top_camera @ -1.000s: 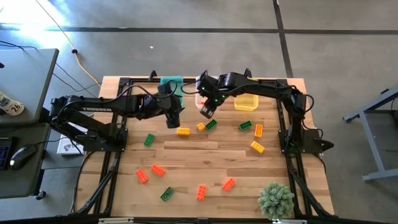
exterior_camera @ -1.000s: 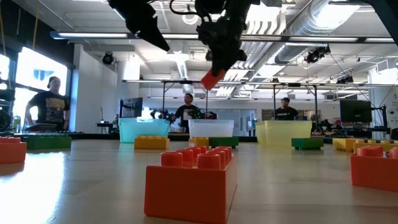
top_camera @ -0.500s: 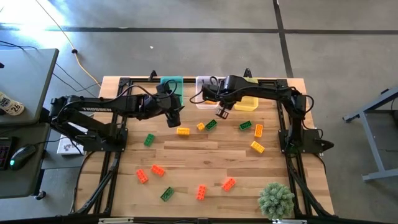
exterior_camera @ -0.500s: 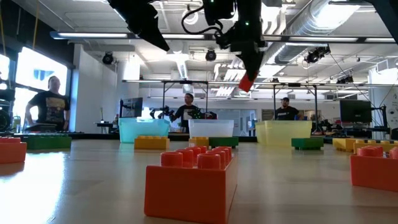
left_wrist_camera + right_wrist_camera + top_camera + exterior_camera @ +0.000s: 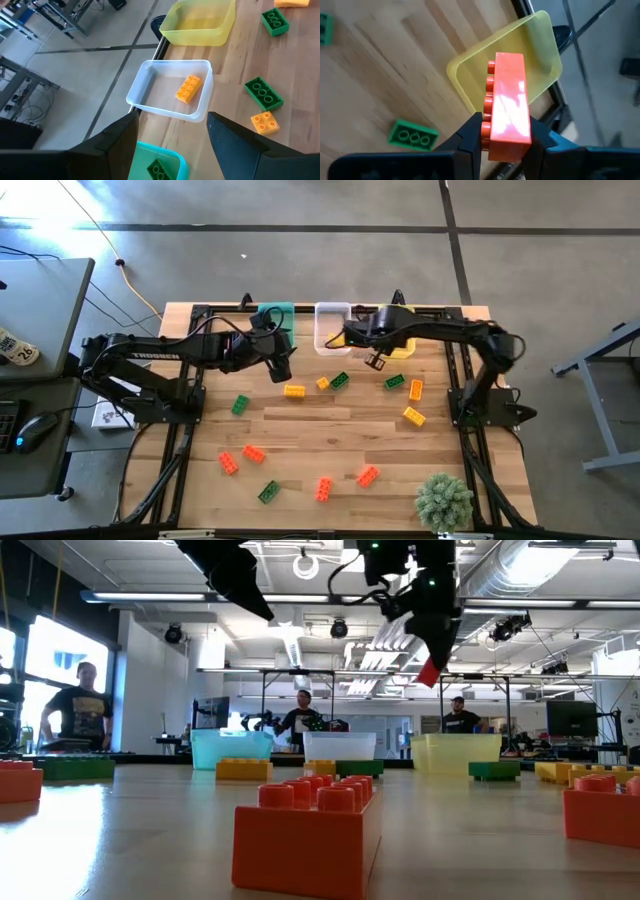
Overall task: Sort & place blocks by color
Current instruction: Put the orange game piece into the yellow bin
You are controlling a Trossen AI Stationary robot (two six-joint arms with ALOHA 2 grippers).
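My right gripper (image 5: 376,360) is shut on an orange-red block (image 5: 507,105) and hangs high over the table at the near edge of the yellow bin (image 5: 398,340); the low view shows the block (image 5: 430,670) well above the bins. My left gripper (image 5: 280,370) hovers open in front of the teal bin (image 5: 278,315), with nothing between its fingers (image 5: 120,145). The clear bin (image 5: 170,92) holds a yellow-orange block (image 5: 188,89), and the teal bin (image 5: 157,160) a green one. Green, yellow and orange-red blocks lie scattered flat on the table (image 5: 330,430). My right gripper pinches the orange-red block's near end (image 5: 506,142) between its two fingers, one finger (image 5: 470,135) on the studded face and the other on the opposite face. The fingers slant steeply down. The block runs along them, sticks out past their tips and is lifted clear.
A fuzzy green plant (image 5: 444,500) stands at the near right corner. Loose blocks lie below the grippers, among them a yellow one (image 5: 294,391) and green ones (image 5: 340,380) (image 5: 394,382). Black arm frames run along both side edges. People stand in the room beyond the table.
My right gripper has carried the orange-red block toward the table's right edge, from in front of the clear bin to the yellow bin, and has tipped more steeply downward. The block stays in the hold, clear of the table.
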